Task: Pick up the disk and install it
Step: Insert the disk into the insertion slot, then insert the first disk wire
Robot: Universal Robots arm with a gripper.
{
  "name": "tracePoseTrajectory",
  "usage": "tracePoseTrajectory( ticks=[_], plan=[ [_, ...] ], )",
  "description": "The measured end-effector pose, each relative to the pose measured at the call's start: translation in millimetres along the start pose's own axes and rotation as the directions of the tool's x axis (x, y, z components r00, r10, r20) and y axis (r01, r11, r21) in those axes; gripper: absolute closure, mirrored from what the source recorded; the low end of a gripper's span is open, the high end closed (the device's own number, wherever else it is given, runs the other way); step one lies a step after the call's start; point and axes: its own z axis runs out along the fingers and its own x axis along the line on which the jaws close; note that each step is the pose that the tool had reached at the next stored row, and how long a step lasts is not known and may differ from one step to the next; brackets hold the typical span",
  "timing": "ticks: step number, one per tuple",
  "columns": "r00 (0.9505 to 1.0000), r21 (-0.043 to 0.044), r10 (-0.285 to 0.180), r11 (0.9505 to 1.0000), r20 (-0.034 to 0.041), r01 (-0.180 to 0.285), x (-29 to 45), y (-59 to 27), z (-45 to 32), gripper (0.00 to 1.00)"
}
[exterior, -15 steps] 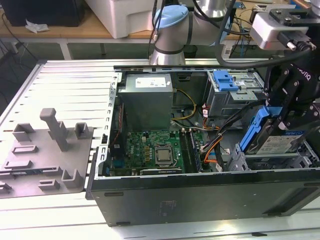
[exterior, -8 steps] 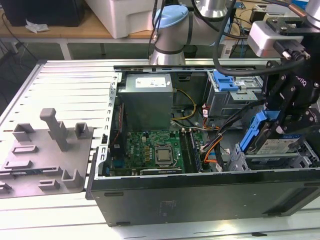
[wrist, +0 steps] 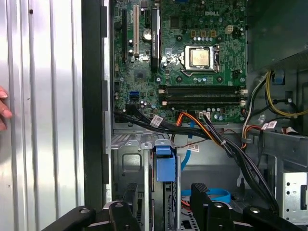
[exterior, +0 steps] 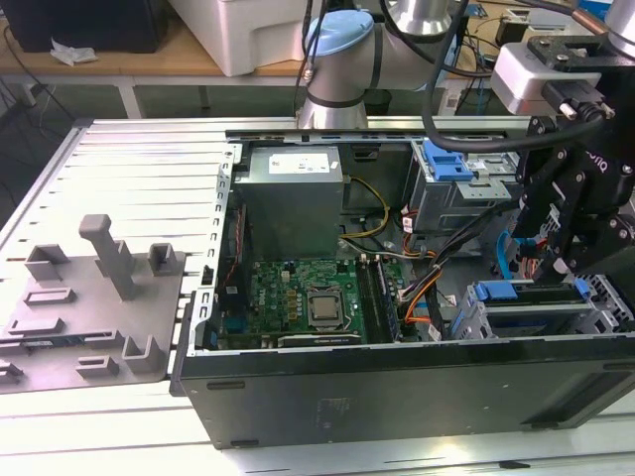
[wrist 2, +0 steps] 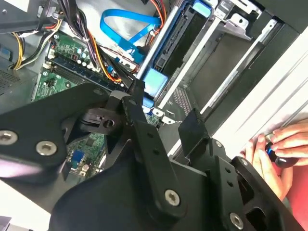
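Gripper [exterior: 549, 266] is hanging over the open PC case [exterior: 397, 397], at about 3 o'clock from the motherboard [exterior: 303, 297] in the exterior view. Jaws are standing half open, gripping nothing.

Disk [exterior: 536, 294] is sitting on edge in the grey drive cage [exterior: 585, 319], at 4 o'clock from the motherboard and directly under the gripper. Its blue caddy tab [exterior: 493, 291] is pointing toward the board.

In the first wrist view the gripper [wrist: 164, 192] is straddling the disk [wrist: 165, 166], with one finger [wrist: 131, 199] on each side of the slot. Can't tell whether the fingers are touching the cage.

In the second wrist view the gripper [wrist 2: 166, 103] is showing an empty gap. The disk [wrist 2: 175, 41] is lying just beyond it, and a blue flat cable [wrist 2: 126, 29] is looping next to it.

Grey fixture [exterior: 94, 297] with upright posts is sitting on the table [exterior: 149, 159] at 9 o'clock from the case, right beside it. A person's hand [wrist 2: 284, 144] is resting on the table, outside the case wall.
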Motion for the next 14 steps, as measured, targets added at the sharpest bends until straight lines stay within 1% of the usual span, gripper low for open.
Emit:
tracePoseTrajectory(
  ticks=[14],
  plan=[
    [1.0,0.0,0.0,1.0,0.0001,0.0,0.0,0.0,0.7,0.44]
  ],
)
